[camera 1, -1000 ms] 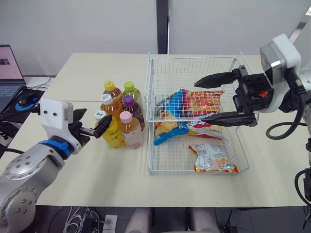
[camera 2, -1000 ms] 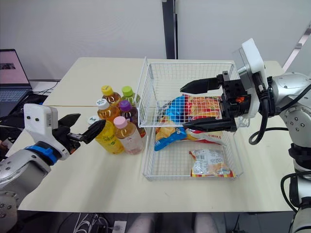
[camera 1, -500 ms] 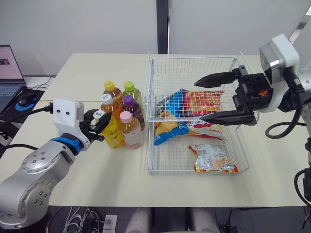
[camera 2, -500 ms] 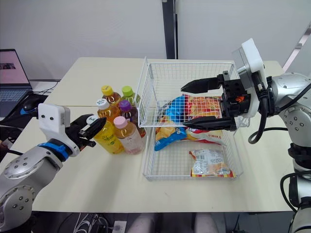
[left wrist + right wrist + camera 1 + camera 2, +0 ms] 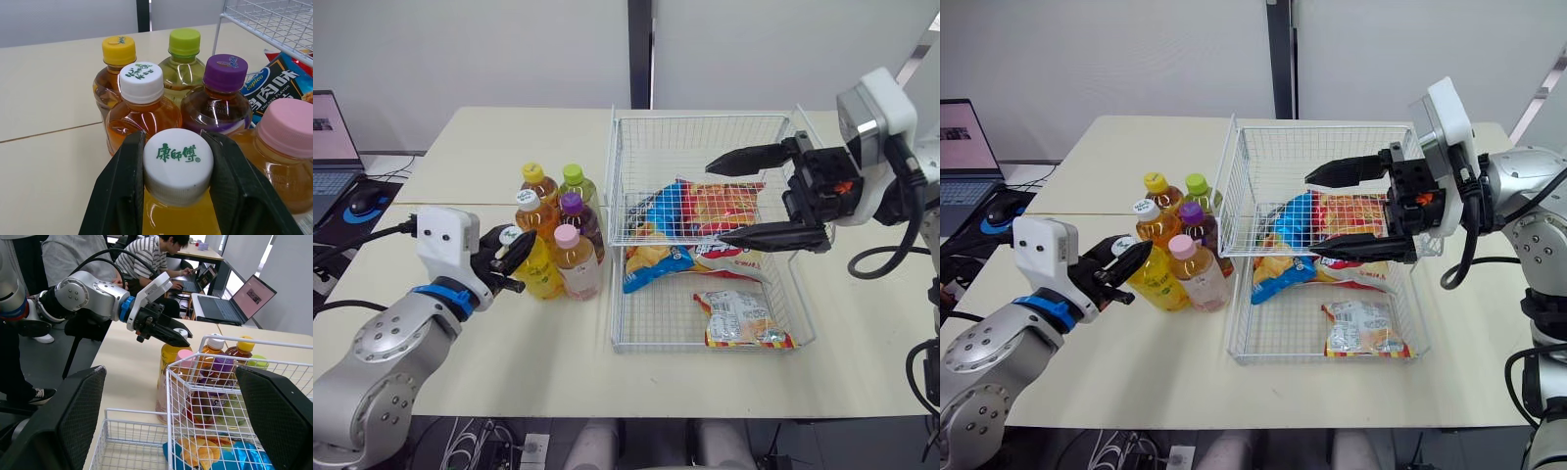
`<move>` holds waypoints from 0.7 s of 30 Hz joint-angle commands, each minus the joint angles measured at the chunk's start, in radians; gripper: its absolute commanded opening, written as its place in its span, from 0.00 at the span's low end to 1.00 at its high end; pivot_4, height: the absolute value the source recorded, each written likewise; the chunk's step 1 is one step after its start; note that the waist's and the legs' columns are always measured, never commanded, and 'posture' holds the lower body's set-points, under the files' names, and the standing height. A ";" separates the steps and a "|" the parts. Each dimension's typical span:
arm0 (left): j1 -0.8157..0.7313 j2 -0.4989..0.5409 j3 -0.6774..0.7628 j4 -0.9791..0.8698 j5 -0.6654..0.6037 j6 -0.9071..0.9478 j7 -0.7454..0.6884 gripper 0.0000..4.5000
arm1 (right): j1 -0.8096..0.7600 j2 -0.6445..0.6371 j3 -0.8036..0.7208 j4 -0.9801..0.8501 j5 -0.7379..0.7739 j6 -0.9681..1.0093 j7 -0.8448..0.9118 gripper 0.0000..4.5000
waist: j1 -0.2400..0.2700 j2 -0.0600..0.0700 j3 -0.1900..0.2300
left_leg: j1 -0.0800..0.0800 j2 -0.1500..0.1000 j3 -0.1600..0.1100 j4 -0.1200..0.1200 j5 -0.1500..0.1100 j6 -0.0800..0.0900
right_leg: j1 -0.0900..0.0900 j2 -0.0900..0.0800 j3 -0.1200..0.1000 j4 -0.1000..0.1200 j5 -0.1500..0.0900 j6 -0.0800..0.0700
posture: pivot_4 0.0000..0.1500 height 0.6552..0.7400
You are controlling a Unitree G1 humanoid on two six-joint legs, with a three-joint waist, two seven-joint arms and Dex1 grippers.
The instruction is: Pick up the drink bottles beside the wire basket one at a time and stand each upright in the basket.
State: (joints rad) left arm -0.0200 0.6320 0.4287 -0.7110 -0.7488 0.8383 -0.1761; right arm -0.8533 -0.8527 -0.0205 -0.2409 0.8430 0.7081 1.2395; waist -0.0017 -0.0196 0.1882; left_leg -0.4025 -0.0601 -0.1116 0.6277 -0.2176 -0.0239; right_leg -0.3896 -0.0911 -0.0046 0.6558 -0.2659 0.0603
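Left jaws clenched on the cap of the yellow bottle (image 5: 540,279), left of the wire basket (image 5: 705,118).

The left gripper (image 5: 177,138) presses one finger against each side of the bottle's white cap. The bottle stands upright on the counter (image 5: 509,372) at the near-left corner of the cluster, touching the pink-capped bottle (image 5: 578,269) to its right. The right gripper (image 5: 717,202) hangs over the basket's snack bags (image 5: 705,211), jaws spread wide and holding nothing.

A laptop (image 5: 331,132) and mouse (image 5: 363,202) sit left of the cream table (image 5: 509,343).
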 commanded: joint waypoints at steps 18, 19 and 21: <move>-0.014 0.449 0.450 0.261 -0.360 0.149 -0.493 0.30 | -0.022 -0.017 -0.057 -0.035 0.022 0.020 -0.010 1.00 | -0.003 -0.001 0.001 | -0.001 0.001 -0.002 -0.001 -0.001 -0.001 | -0.001 0.001 -0.002 -0.003 -0.001 -0.001 | 1.00 1.00; -0.026 0.466 0.458 0.279 -0.369 0.159 -0.503 0.30 | -0.021 -0.018 -0.060 -0.038 0.025 0.025 -0.012 1.00 | -0.003 -0.001 0.001 | -0.001 0.001 -0.002 -0.001 -0.001 -0.001 | -0.001 0.001 -0.002 -0.003 -0.001 -0.001 | 1.00 1.00; -0.051 0.500 0.469 0.315 -0.384 0.176 -0.524 0.30 | -0.018 -0.019 -0.064 -0.043 0.029 0.035 -0.016 1.00 | -0.004 -0.001 0.001 | -0.001 0.001 -0.001 -0.001 -0.001 -0.001 | -0.001 0.001 -0.002 -0.003 -0.001 -0.001 | 1.00 1.00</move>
State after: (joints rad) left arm -0.0373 1.0966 0.8294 -0.4144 -1.0999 1.0127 -0.6749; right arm -0.8633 -0.8554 -0.0434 -0.2512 0.8490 0.7381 1.2271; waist -0.0052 -0.0204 0.1896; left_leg -0.4037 -0.0587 -0.1131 0.6263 -0.2182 -0.0248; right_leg -0.3907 -0.0905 -0.0071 0.6528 -0.2664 0.0596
